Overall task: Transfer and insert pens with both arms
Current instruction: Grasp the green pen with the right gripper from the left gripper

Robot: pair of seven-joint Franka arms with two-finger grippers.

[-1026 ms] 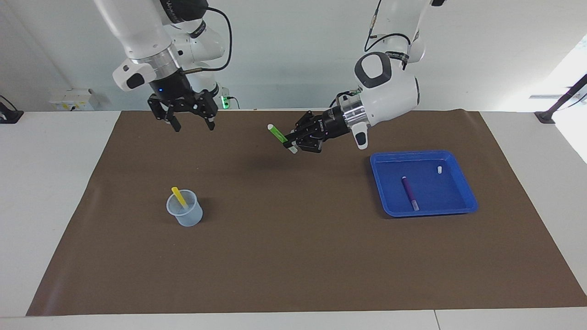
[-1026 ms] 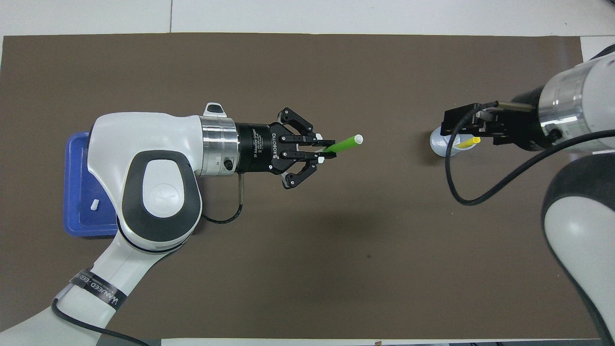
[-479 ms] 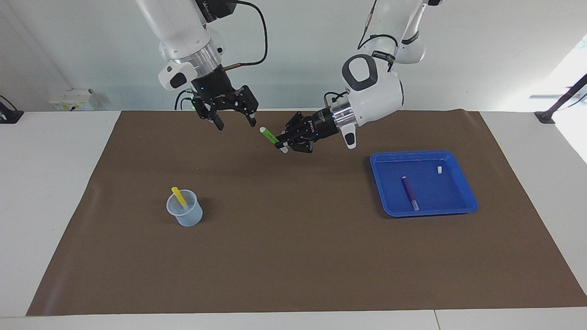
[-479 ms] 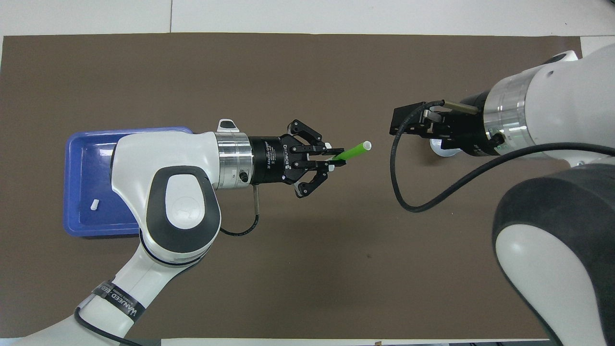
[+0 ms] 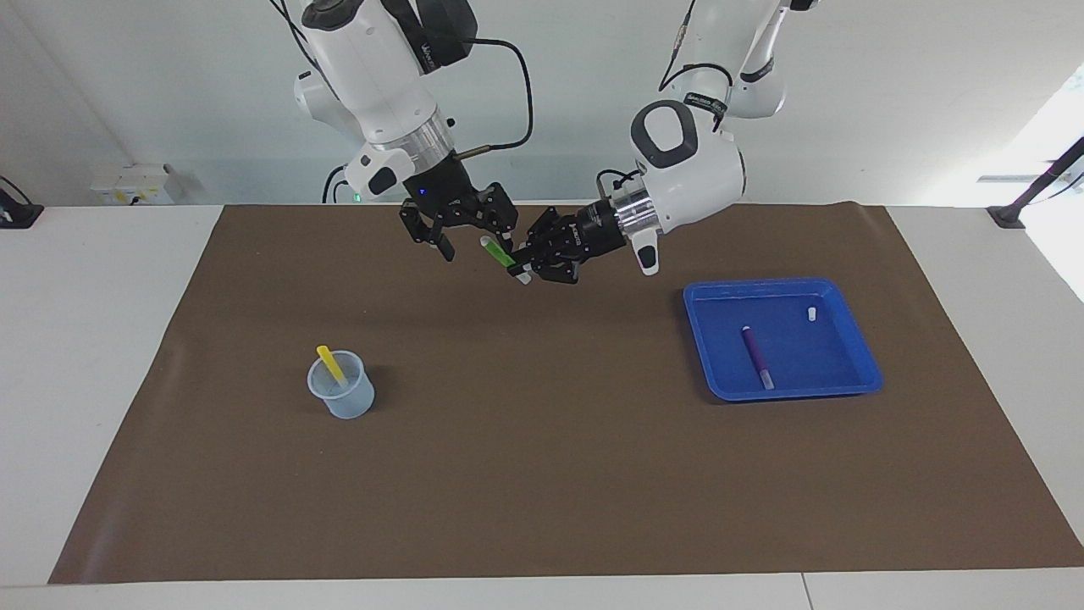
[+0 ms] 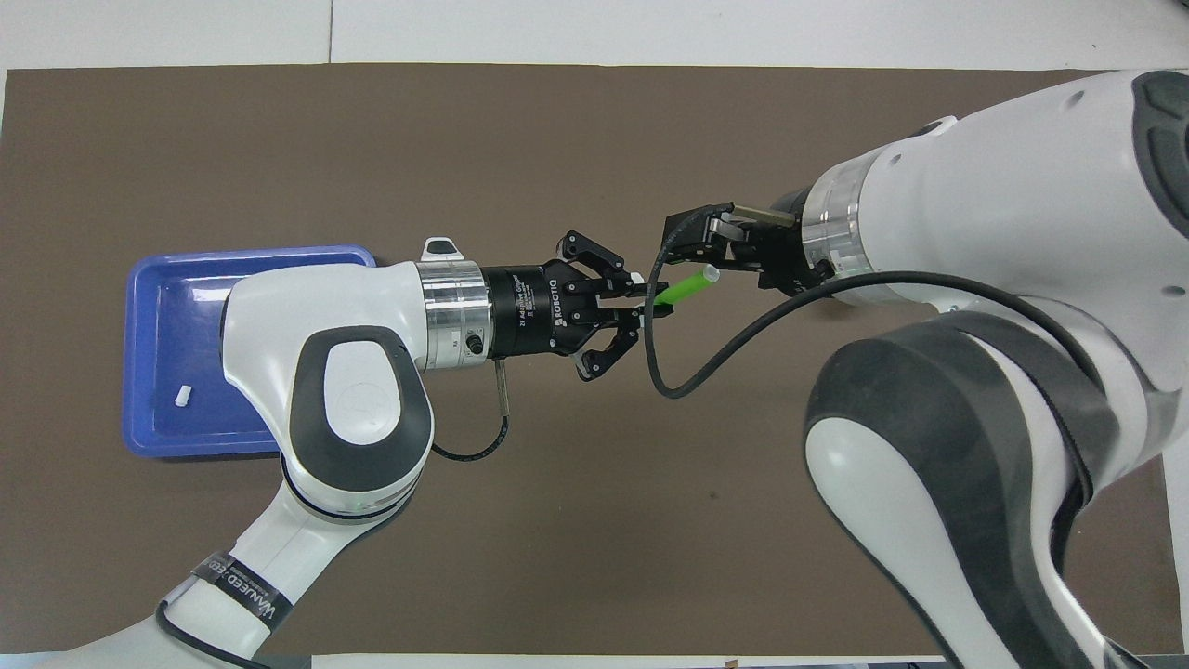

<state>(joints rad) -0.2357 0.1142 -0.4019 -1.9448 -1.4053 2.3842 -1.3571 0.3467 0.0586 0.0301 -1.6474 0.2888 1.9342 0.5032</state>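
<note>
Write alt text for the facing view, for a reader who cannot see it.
Above a brown mat, the left gripper holds a green pen out to the open right gripper, whose fingers flank its free end. A yellow pen stands in a clear cup; a purple pen lies in a blue tray.

Facing and overhead cameras both cover the brown mat [image 5: 542,474].

Left gripper [image 5: 523,264] clamps green pen [image 5: 497,252] above mat [image 5: 542,474]; right gripper [image 5: 464,241] spread around pen's free end. Yellow pen [image 5: 329,363] in cup [image 5: 341,388], purple pen [image 5: 757,356] in tray [image 5: 860,339].
</note>
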